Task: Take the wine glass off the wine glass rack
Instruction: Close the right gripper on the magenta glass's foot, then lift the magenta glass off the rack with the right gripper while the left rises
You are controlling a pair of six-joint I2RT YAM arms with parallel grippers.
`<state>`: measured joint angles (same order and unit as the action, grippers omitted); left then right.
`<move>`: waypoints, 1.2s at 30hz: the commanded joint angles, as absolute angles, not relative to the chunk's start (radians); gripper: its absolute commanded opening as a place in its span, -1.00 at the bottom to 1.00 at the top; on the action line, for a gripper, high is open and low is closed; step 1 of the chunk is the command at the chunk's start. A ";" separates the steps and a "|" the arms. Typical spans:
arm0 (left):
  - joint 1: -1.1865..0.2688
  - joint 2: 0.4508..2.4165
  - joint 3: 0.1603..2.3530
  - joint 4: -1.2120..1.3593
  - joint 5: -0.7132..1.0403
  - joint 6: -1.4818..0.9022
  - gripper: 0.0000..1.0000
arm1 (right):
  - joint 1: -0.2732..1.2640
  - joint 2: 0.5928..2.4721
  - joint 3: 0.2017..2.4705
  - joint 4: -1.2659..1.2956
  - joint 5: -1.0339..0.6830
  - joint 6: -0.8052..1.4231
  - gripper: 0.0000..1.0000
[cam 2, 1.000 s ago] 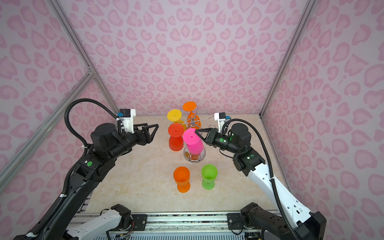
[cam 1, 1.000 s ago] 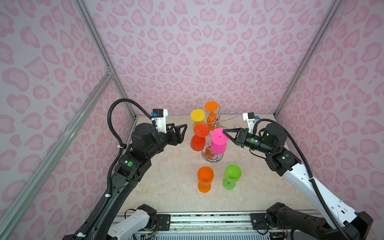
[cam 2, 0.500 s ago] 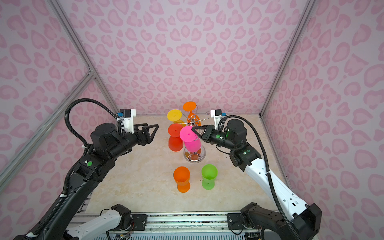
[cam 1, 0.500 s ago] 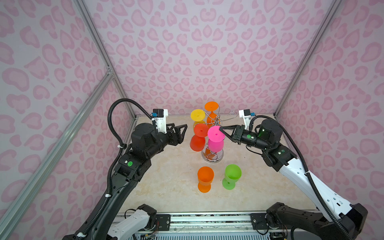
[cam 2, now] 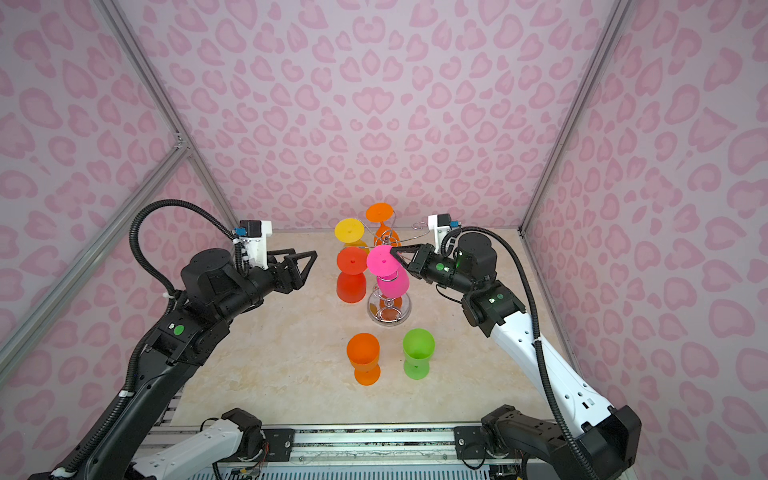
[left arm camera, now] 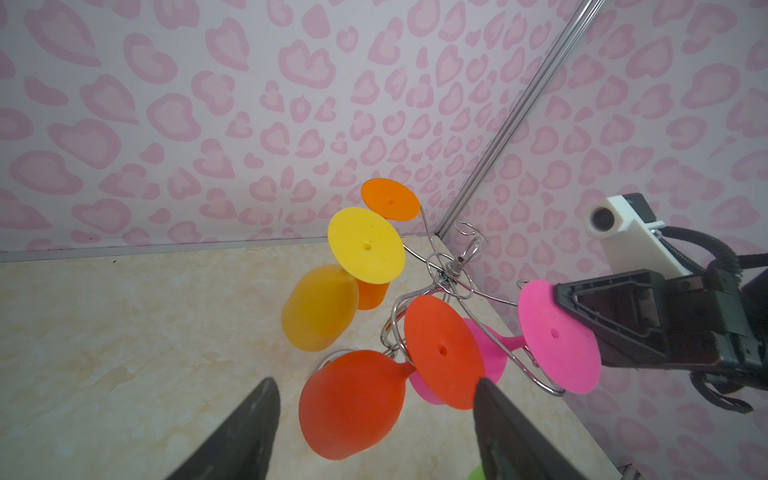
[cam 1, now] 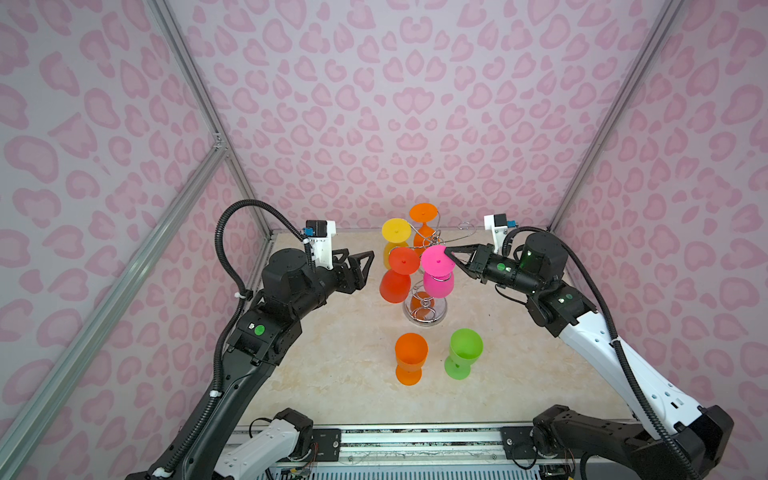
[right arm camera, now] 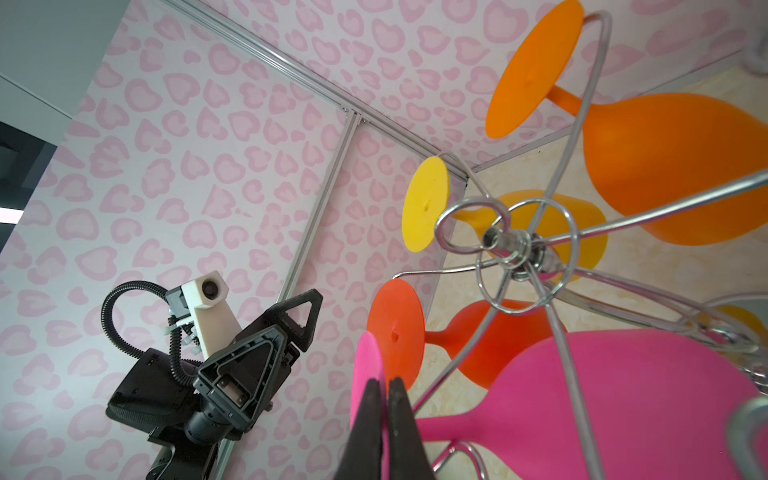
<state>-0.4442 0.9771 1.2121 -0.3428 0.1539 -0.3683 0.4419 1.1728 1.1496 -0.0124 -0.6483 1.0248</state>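
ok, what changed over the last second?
The right gripper, shut on the foot of the pink glass throughout, shifted slightly up in both top views and carried the glass with it. Its stem still sits in an arm of the rack. Nothing was taken hold of or let go. The left gripper stayed open and still; the other glasses did not move.

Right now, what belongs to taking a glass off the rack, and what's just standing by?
In the job: wine glass rack; pink glass hanging on it; right gripper, shut on its foot.
Standing by: open left gripper; red glass, yellow glass, hanging orange glass on the rack; standing orange glass, green glass on the table.
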 commanded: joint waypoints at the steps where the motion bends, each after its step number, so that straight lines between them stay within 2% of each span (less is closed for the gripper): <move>1: -0.442 0.971 1.207 -0.311 0.163 -0.361 0.51 | 0.432 1.160 1.140 -0.005 -0.653 1.015 -1.00; 14: -0.440 0.985 1.216 -0.309 0.173 -0.358 0.51 | 0.345 1.022 1.073 -0.086 -0.651 1.005 -1.00; 21: -0.440 1.000 1.233 -0.301 0.189 -0.357 0.52 | 0.271 0.905 1.069 -0.219 -0.654 0.964 -1.00; 30: -0.441 1.027 1.252 -0.271 0.230 -0.372 0.52 | 0.083 0.805 1.183 -0.402 -0.669 0.886 -1.00; 36: -0.441 1.028 1.255 -0.213 0.296 -0.383 0.52 | 0.048 0.823 1.266 -0.329 -0.671 0.895 -1.00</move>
<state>-0.4404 1.0313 1.2499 -0.2981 0.2447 -0.3729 0.0517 0.8173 1.2469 -0.3847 -0.6628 0.9005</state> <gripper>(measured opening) 0.759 0.049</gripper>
